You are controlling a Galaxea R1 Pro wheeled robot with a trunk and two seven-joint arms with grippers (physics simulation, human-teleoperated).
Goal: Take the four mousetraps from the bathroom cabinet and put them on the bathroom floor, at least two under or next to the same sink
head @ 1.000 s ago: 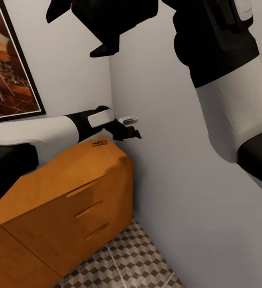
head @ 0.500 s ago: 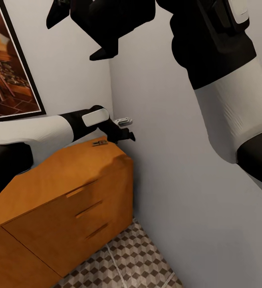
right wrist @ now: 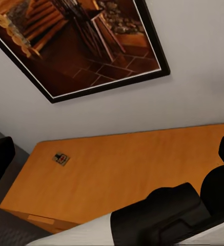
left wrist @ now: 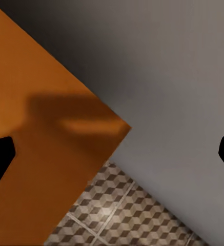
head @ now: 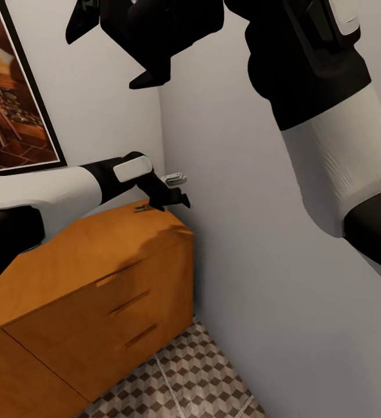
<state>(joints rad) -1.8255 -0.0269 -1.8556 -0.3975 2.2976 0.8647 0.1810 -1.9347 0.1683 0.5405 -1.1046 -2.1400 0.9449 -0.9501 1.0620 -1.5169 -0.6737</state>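
One mousetrap (head: 142, 207) lies flat on the top of the orange-brown cabinet (head: 97, 249) near its far corner by the wall; it is also in the right wrist view, the mousetrap (right wrist: 61, 159) small on the cabinet (right wrist: 142, 159) top. My left gripper (head: 171, 203) hovers just right of it over the cabinet's corner, open, with nothing between its fingers. In the left wrist view the left gripper (left wrist: 112, 159) looks down on the cabinet (left wrist: 40, 128) corner and the bathroom floor (left wrist: 122, 215). My right gripper (head: 109, 52) is raised high, open and empty.
Grey walls meet in a corner right behind the cabinet. A dark-framed picture (head: 10, 98) hangs on the left wall above it. The cube-patterned floor (head: 196, 377) shows in front of the cabinet's drawer fronts (head: 132, 302).
My left gripper has drawn back from beyond the cabinet's corner toward the mousetrap and now partly overlaps it in the head view. The right arm has barely moved.
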